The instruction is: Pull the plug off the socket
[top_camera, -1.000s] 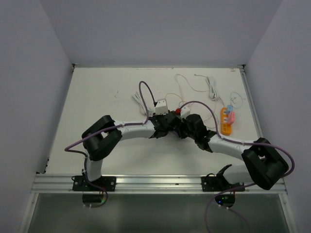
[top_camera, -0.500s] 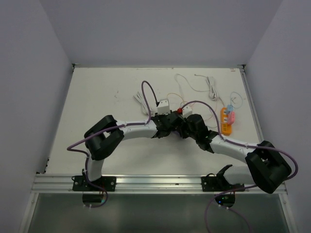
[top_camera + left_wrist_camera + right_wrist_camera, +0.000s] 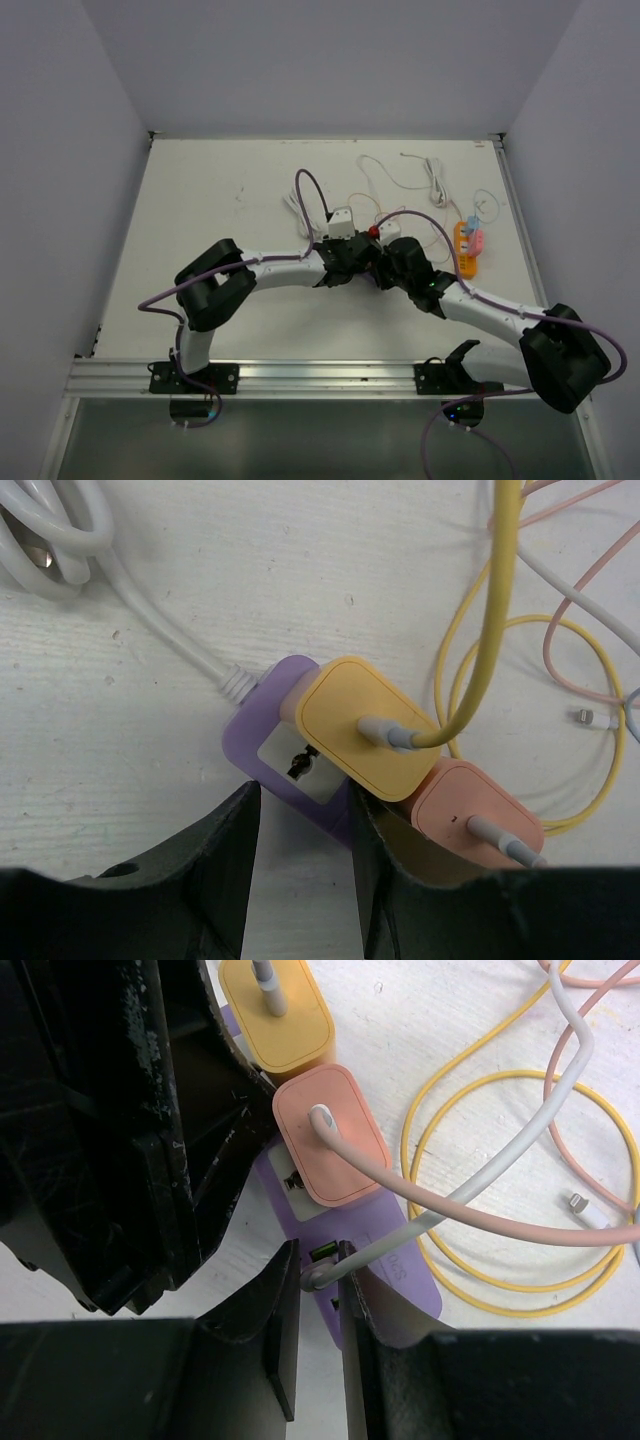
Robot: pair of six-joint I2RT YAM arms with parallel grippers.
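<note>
Top view: both arms reach in from the near edge and meet around the middle of the table (image 3: 200, 200), a little toward its right edge. The left claw (image 3: 353, 262) and right claw (image 3: 393, 262) sit nose to nose and hide what lies under them. Neither opening can be read from here.

Left wrist view: a purple strip (image 3: 285, 755) lies flat and aslant, with a white cord (image 3: 150, 620) leaving one end. A yellow charger (image 3: 360, 725) and a pink charger (image 3: 480, 815) sit in it side by side. The left claw is narrow, one finger beside the strip's end and the other over its edge. This is probably meant to pin the strip down while the other arm pulls. Whether it truly clamps the strip cannot be told.

Right wrist view: only this view shows the task's plug (image 3: 318, 1270). It is small and grey, at the end of a white cable (image 3: 500, 1175), and set in the strip just beside the pink charger, on the side away from the yellow one. The right claw is nearly closed and pinches the plug between its fingertips, placed to draw it out. The plug looks seated, not yet free. The left claw's dark bulk fills the left of this view, close against the strip.
</note>
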